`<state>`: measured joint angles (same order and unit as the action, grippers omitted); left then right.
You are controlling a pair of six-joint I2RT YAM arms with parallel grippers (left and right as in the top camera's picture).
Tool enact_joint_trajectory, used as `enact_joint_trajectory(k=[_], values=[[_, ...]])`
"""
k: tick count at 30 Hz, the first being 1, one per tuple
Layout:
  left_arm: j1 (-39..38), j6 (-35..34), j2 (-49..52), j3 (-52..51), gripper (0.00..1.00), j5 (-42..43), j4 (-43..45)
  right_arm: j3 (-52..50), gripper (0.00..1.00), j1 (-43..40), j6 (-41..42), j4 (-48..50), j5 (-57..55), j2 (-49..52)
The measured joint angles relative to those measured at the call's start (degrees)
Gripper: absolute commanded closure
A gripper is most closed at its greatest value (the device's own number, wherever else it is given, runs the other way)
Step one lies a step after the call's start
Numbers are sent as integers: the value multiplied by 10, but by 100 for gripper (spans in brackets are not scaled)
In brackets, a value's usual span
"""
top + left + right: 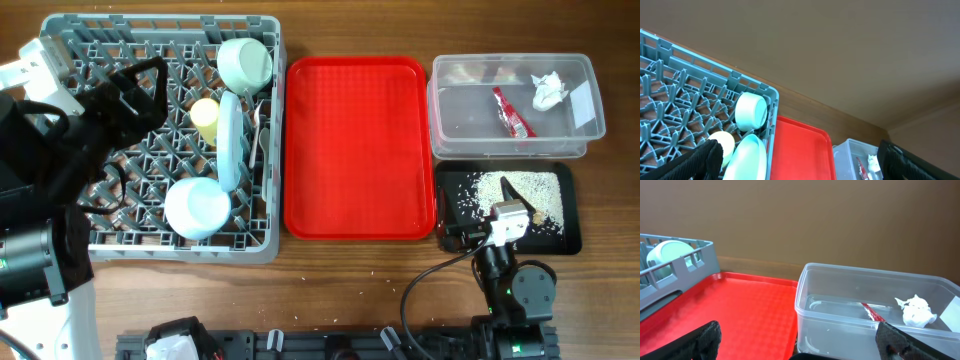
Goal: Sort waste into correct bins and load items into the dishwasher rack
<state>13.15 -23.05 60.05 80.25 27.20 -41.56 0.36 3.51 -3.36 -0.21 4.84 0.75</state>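
two grippers, neither holding anything. nearest me, the right gripper (799,341) hangs with its jaws wide apart above the black tray (560,236), where the rice crumbs (520,186) lie scattered. just beyond it stands the clear tub (590,128), holding the red wrapper (512,112), long axis diagonal, with the crumpled napkin (548,92) beside it. i see nothing on the red serving tray (355,150). over on the left, the left gripper (801,159) is spread wide too, above the dishwasher rack (180,247). inside sit the blue dish (197,207), the plate (230,140) on edge, the yellow cup (205,115) and, furthest back, the green bowl (245,62). something thin and white (263,128) by the rack's right wall is likely the cutlery. i judge the sorting finished. the right arm is nearer the bins and the left nearer the rack, so a retreat seems next.
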Motion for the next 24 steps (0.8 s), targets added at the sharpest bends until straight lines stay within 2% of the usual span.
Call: enact_joint_trajectory(k=[4, 6, 11, 14, 16, 19, 21, 24], values=[[-2, 0, -10, -8, 0, -3, 0, 0, 0, 0, 0, 0, 0, 0], [-22, 0, -65, -50, 0, -11, -1, 0, 0, 0, 0, 0, 0, 0], [-137, 0, -330, -294, 0, -8, 4, 0, 0, 0, 0, 1, -2, -1], [-167, 0, -463, -444, 0, -42, 63, 0, 0, 0, 0, 2, -2, -1], [-173, 0, -534, -529, 0, -79, 159, 0, 0, 0, 0, 2, -2, -1], [-173, 0, -574, -640, 0, -136, 434, 0, 0, 0, 0, 2, -2, -1], [-172, 0, -582, -692, 0, -164, 505, 0, 0, 0, 0, 1, -2, -1], [-162, 0, -583, -736, 0, -196, 519, 0, 0, 0, 0, 1, -2, -1]])
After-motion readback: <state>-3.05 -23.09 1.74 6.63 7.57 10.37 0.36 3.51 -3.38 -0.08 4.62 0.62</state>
